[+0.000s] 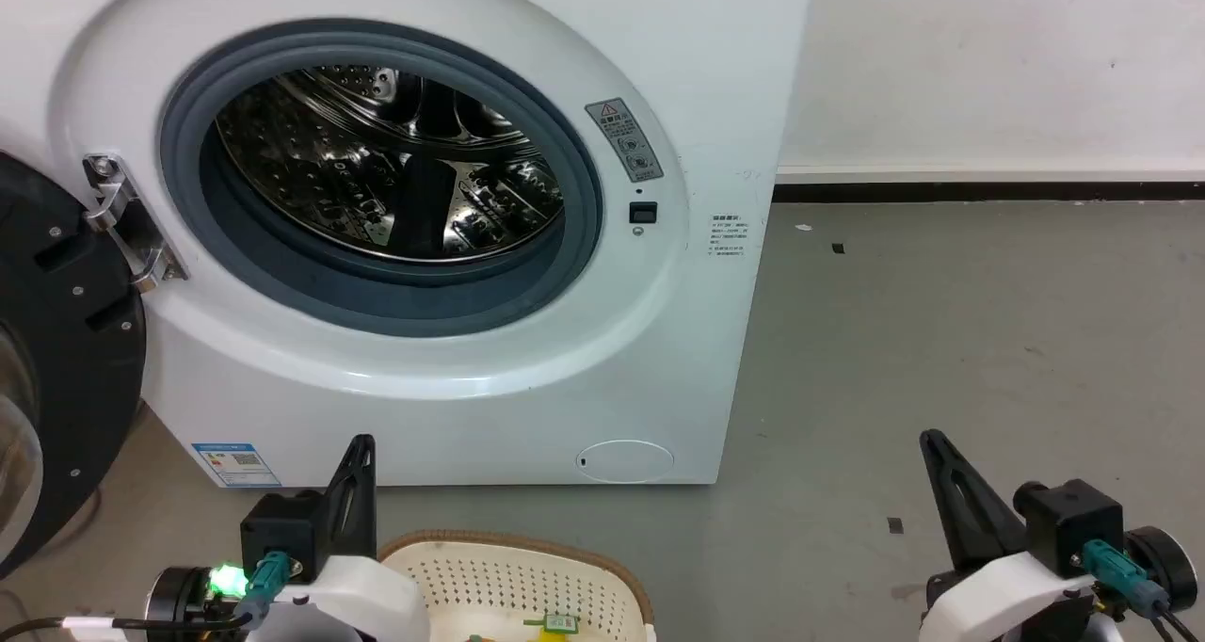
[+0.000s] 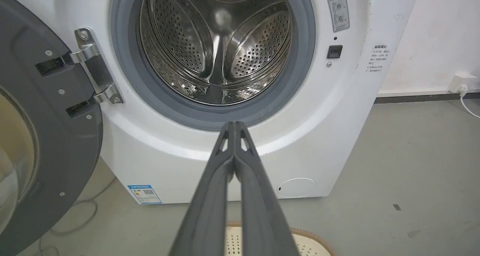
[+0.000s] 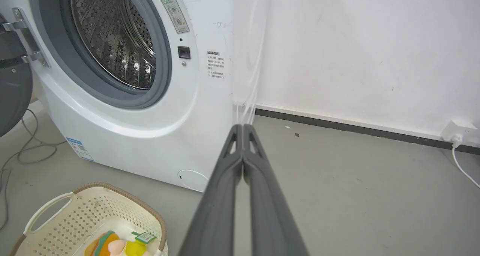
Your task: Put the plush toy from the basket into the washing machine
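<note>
The washing machine point(image 1: 452, 407) stands on the grey floor point(image 1: 941, 341) with its black round door point(image 1: 56, 360) swung open to the robot's left, hanging on a shiny metal hinge point(image 1: 122, 223). A grey rubber seal point(image 1: 377, 298) rings the opening, and behind it the perforated steel drum point(image 1: 386, 171) shows. A blue sticker point(image 1: 235, 463) sits low on the machine's front, near its left corner.

The basket point(image 1: 527, 550) rests on the floor just in front of the machine, cream-white with a brown braided rim and a side handle. The plush toy point(image 3: 112, 246) lies inside it on the bottom, peach-pink and yellow with an orange-green striped part. Its green-white tag point(image 3: 143, 237) lies beside it, toward the basket's wall.

The left claw point(image 2: 234, 125) has its two dark fingers pressed together, tip against tip. In its wrist view they point at the lower edge of the seal, with the basket's rim below them. In the head view it sits at the lower left, next to the basket's left side. The right claw point(image 3: 243, 127) is likewise pressed together. It sits at the lower right of the head view, well apart from the basket, above the floor, and points toward where the machine's right side meets the white wall point(image 1: 988, 58). A grey cable point(image 3: 22, 151) loops on the floor under the door
</note>
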